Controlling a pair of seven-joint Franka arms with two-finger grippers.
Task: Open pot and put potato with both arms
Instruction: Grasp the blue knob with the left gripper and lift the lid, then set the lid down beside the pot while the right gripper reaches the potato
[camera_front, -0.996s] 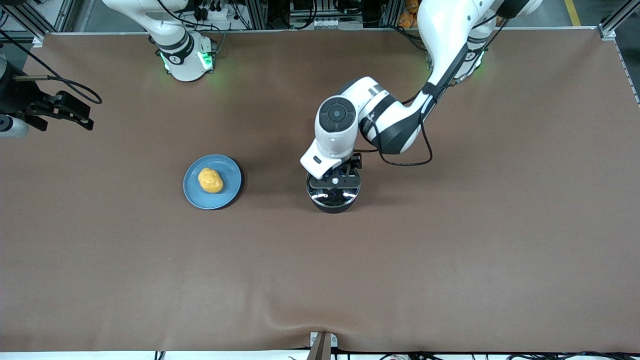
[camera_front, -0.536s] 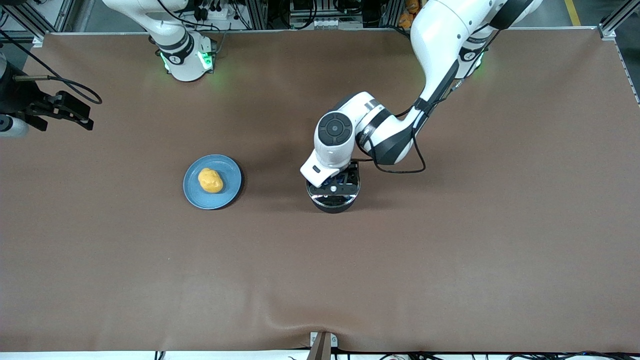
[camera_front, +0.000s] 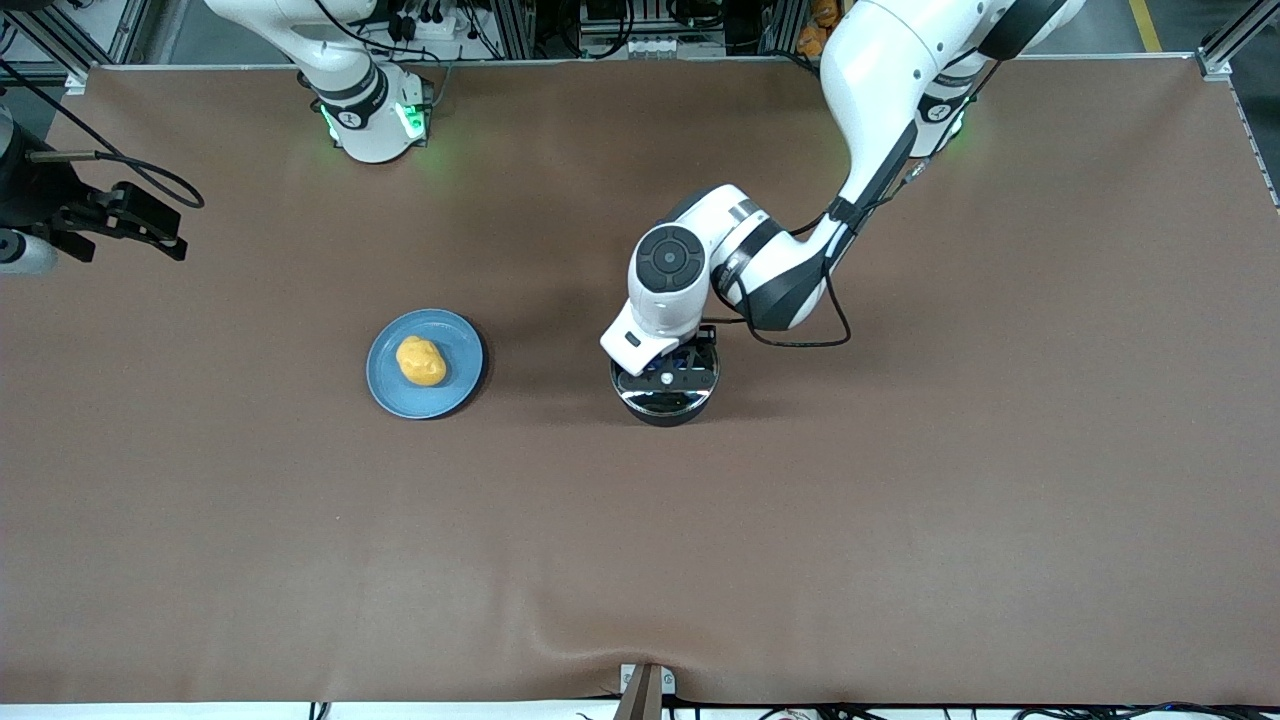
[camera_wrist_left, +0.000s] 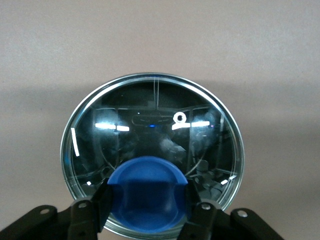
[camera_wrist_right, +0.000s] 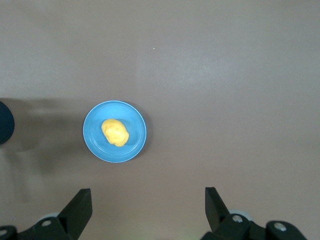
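Clamping the lid's blue knob (camera_wrist_left: 147, 192), the left gripper (camera_wrist_left: 147, 210) sits atop the pot (camera_front: 665, 395) at mid-table, lid not yet lifted. The potato (camera_front: 421, 361) waits on its blue plate (camera_front: 455, 390); the right gripper (camera_wrist_right: 147, 207) hangs high above, jaws spread and empty.

Yellow-orange potato (camera_front: 421, 361), blue plate (camera_front: 462, 345) (matching blue knob (camera_wrist_left: 148, 192))

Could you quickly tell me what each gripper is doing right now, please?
Left gripper: shut on the lid's blue knob, over the pot.
Right gripper: open, holding nothing, waiting high above the plate with the potato.
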